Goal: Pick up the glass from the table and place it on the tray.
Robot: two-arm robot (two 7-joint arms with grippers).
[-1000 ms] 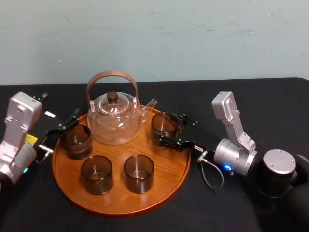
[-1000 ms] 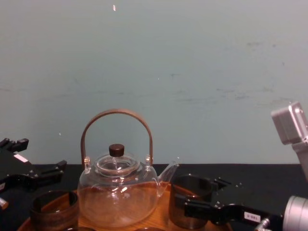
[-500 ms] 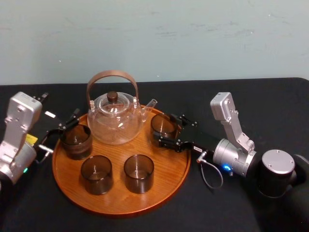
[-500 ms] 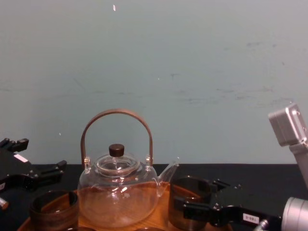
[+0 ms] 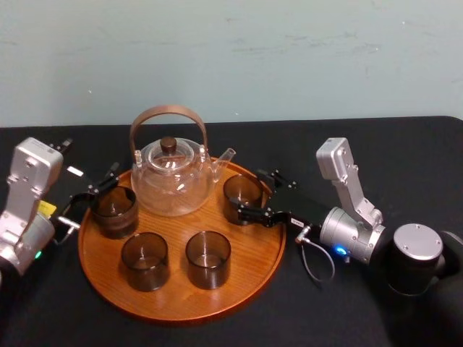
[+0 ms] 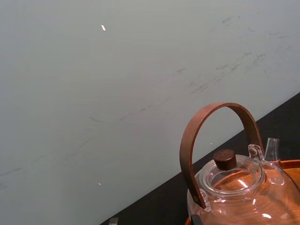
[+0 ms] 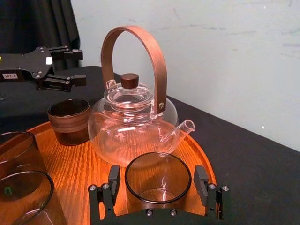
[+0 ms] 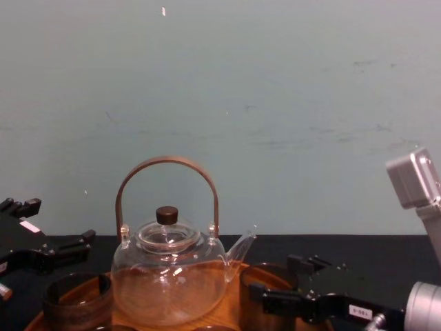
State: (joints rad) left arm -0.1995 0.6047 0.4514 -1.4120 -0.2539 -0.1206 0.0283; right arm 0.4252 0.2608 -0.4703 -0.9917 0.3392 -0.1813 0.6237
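Observation:
The glass [image 5: 242,192] stands upright on the right side of the round wooden tray [image 5: 246,249], just beside the teapot's spout. My right gripper [image 5: 251,194] reaches in from the right and straddles it. In the right wrist view the glass [image 7: 157,187] sits between the two fingers [image 7: 113,181] with a small gap on each side, so the right gripper [image 7: 158,182] is open. My left gripper [image 5: 103,182] hangs open at the tray's left edge, next to another glass, holding nothing.
A clear glass teapot [image 5: 172,177] with a brown hoop handle stands at the back of the tray. Three more dark glasses sit on the tray: one at the left [image 5: 114,210] and two at the front [image 5: 145,260] [image 5: 208,259]. Black cloth covers the table around it.
The glass has come down onto the tray, slightly nearer the teapot. The right gripper's fingers have spread away from its sides. The left arm has not moved.

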